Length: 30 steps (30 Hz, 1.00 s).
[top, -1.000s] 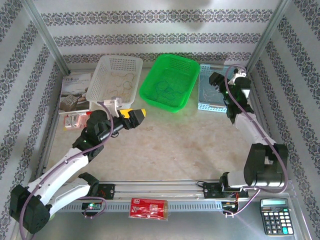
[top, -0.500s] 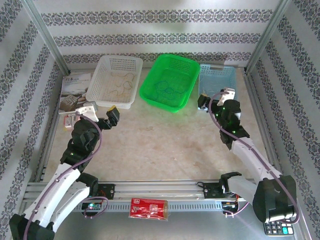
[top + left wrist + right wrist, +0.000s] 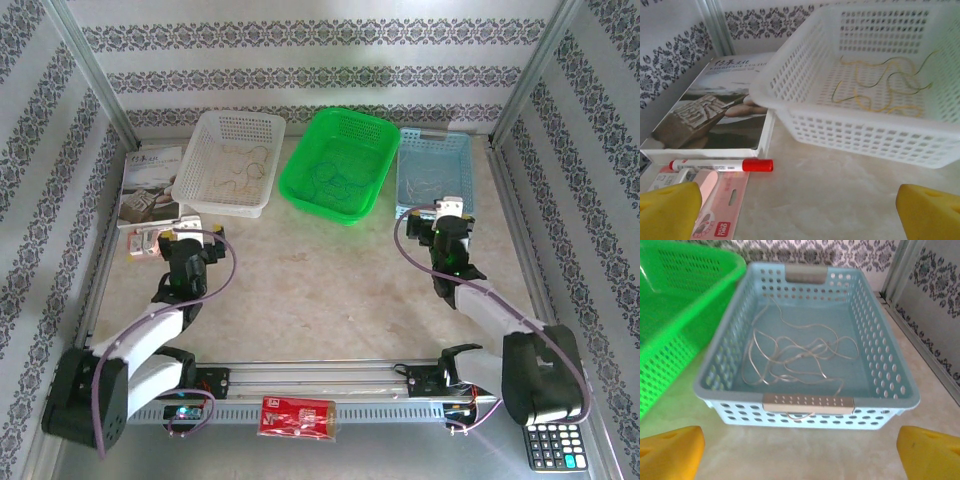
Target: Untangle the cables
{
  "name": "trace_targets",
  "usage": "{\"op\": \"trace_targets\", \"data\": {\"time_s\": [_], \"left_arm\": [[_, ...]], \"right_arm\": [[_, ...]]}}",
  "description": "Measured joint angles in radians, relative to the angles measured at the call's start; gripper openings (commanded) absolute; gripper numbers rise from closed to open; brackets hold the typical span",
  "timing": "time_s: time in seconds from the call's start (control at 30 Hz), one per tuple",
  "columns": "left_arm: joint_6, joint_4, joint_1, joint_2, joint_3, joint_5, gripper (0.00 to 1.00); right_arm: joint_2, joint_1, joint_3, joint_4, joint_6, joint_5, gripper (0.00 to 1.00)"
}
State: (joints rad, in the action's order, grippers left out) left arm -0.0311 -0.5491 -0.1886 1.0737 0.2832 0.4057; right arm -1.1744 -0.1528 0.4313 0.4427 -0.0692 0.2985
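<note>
The cables lie sorted in three baskets. Thin yellow strands [image 3: 880, 87] rest in the white basket [image 3: 190, 185]. Whitish strands [image 3: 795, 357] lie in loose loops in the light-blue basket [image 3: 890, 390], and one end pokes out through its near wall. Blue and green strands [image 3: 330, 180] sit in the green basket [image 3: 300, 195]. My left gripper [image 3: 800, 212] is open and empty over bare table, just short of the white basket's near left corner. My right gripper [image 3: 800, 452] is open and empty in front of the blue basket. In the top view the left gripper [image 3: 196, 236] and the right gripper [image 3: 447, 215] both hang low.
A book [image 3: 715, 110] lies left of the white basket, with a red-capped marker [image 3: 722, 165] and a pink packet [image 3: 720, 200] in front of it. A red packet [image 3: 298, 417] sits on the front rail and a calculator [image 3: 558, 445] at the near right corner.
The right gripper has come down and back from above the blue basket to hang in front of it and opened wider. The left arm has swung left and back from the white basket's front.
</note>
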Motion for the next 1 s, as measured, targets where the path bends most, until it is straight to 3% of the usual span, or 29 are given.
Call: {"op": "trace_targets", "data": {"time_s": [0.3,0.53,0.73,1.0], "left_arm": [[0.051,-0.351,0.027,0.292,-0.064,-0.019,1.00],[0.081,-0.505,0.048,0.426,-0.054,-0.134,1.00],[0.084,-0.593,0.080,0.536,-0.043,-0.195,1.00],[0.066,-0.495,0.141,0.536,0.080,-0.274,1.00]], "right_arm": [[-0.143,0.006,-0.074,0.222,0.072,-0.036,0.98],[-0.377,0.055,-0.177,0.585,0.081,-0.095,0.98],[-0.377,0.086,-0.150,0.600,0.079,-0.176,0.98],[-0.377,0.105,-0.106,0.555,0.045,-0.154,0.99]]}}
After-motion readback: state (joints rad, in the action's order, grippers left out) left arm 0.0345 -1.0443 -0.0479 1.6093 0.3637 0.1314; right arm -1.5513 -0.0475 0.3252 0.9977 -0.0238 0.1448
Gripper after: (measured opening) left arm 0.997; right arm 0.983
